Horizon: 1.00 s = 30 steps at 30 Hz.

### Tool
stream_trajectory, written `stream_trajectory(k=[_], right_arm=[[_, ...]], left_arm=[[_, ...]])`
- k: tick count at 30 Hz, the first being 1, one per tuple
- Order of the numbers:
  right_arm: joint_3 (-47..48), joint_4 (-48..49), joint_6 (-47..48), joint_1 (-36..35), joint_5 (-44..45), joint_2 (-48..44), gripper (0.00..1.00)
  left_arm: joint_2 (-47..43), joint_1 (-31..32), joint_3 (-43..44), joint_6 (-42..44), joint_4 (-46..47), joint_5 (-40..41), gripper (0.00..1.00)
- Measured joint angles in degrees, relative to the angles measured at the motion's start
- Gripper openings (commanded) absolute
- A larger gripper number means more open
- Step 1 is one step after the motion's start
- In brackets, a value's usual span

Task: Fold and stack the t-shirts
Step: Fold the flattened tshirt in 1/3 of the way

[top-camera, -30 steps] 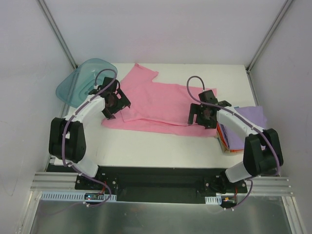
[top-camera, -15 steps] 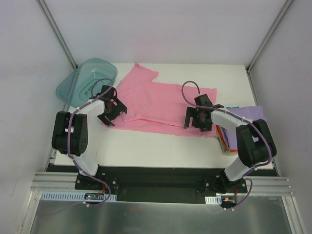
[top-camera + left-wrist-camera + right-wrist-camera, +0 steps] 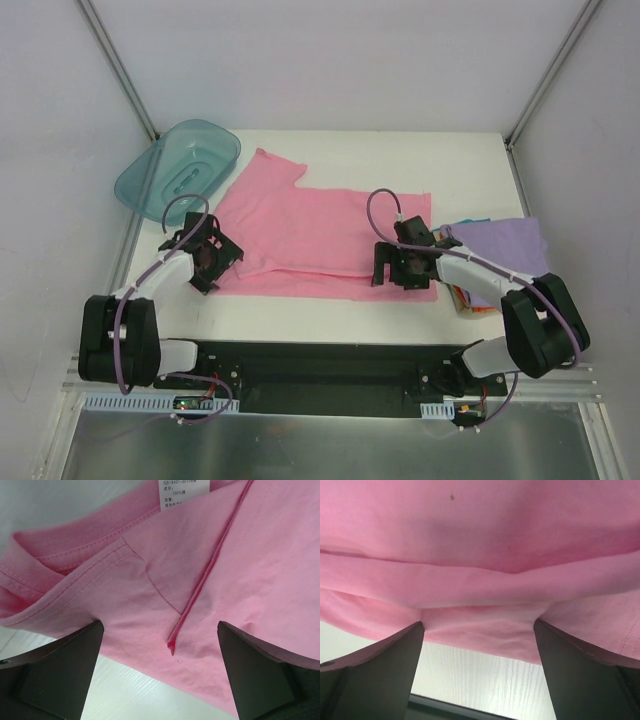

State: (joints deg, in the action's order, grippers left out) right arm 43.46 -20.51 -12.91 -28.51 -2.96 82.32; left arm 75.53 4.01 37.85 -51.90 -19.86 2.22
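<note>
We have the pink t-shirt point(image 3: 310, 225) spread mostly flat on the table point(image 3: 330, 315), its near edge reaching both hands. Our left gripper point(image 3: 207, 258) sits at the collar end with its jaws wide apart. The ribbed neckband and white neck label point(image 3: 185, 492) lie just ahead of its fingers, and nothing is pinched. Our right gripper point(image 3: 403, 265) is also spread open, with a soft roll of pink cloth between and just beyond its fingers. Outboard of that hand is the pile: the lavender t-shirt point(image 3: 505, 245) on top, with orange point(image 3: 462, 296) and teal point(image 3: 478, 218) edges showing. We judge those three done. The pink one still needs folding and stacking.
</note>
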Motion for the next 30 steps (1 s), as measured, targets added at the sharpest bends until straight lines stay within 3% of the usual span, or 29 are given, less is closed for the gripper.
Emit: stream_trajectory(k=[9,18,22,23,26,29,30], right_arm=[[-5.1,-1.9,-2.3,-5.7,-1.0,-7.0,0.96],[0.7,-10.3,-1.1,-7.0,8.6,-13.9,0.96],[4.2,-12.7,-1.2,-7.0,18.4,-18.8,0.96],[4.7,-13.6,-1.2,-7.0,21.1,-20.0,0.96],[5.4,-16.2,-1.3,-7.0,27.5,-23.3,0.96],[5.4,-18.3,-1.4,-7.0,31.4,-25.9,0.96],[5.4,-19.1,-1.4,-6.9,32.7,-26.8,0.96]], left_arm=[[-13.4,-1.1,-6.9,-0.1,-7.2,4.1,0.99],[-23.5,-1.1,-6.8,0.6,-9.7,-4.7,0.98],[-23.3,-1.1,-6.2,0.7,-9.0,-6.7,0.77],[-22.7,-1.1,-6.2,0.9,-8.7,-7.1,0.66],[-17.9,-1.1,-5.9,1.3,-7.6,-8.6,0.47],[-12.7,-1.1,-5.4,1.8,-6.2,-10.2,0.38],[-10.9,-1.1,-5.3,1.9,-5.5,-10.8,0.31]])
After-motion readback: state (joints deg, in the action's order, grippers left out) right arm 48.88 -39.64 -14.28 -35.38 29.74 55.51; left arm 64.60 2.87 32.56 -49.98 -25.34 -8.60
